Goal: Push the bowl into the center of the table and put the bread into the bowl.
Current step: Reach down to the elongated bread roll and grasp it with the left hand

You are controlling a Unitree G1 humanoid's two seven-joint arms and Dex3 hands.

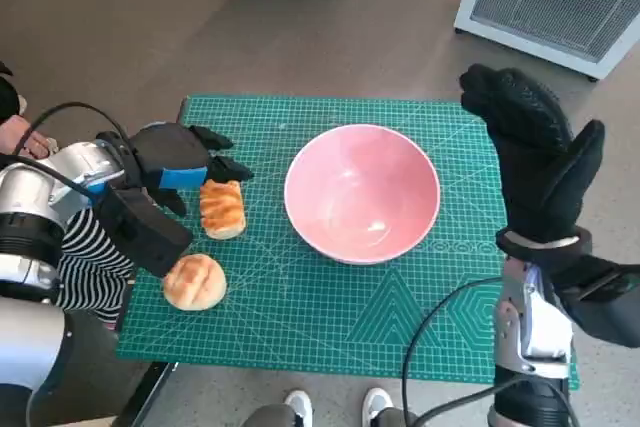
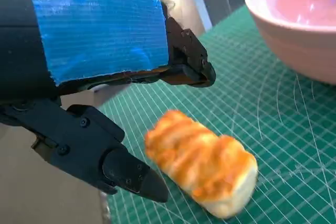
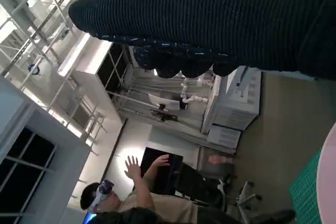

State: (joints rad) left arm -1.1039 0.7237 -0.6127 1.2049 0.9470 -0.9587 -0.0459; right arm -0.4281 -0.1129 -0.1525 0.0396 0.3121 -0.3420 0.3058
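Pink bowl sits mid-bench on green mat; right hand raised, empty, fingers together. Left hand, fingers spread, straddles bread w/o gripping. Risk: closing off-centre could roll the loaf away.

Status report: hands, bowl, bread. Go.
Left hand open, poised over striped bread, not gripping. Right hand open, raised beside table. Pink bowl near center, empty. Round bun near table edge. Path unobstructed.
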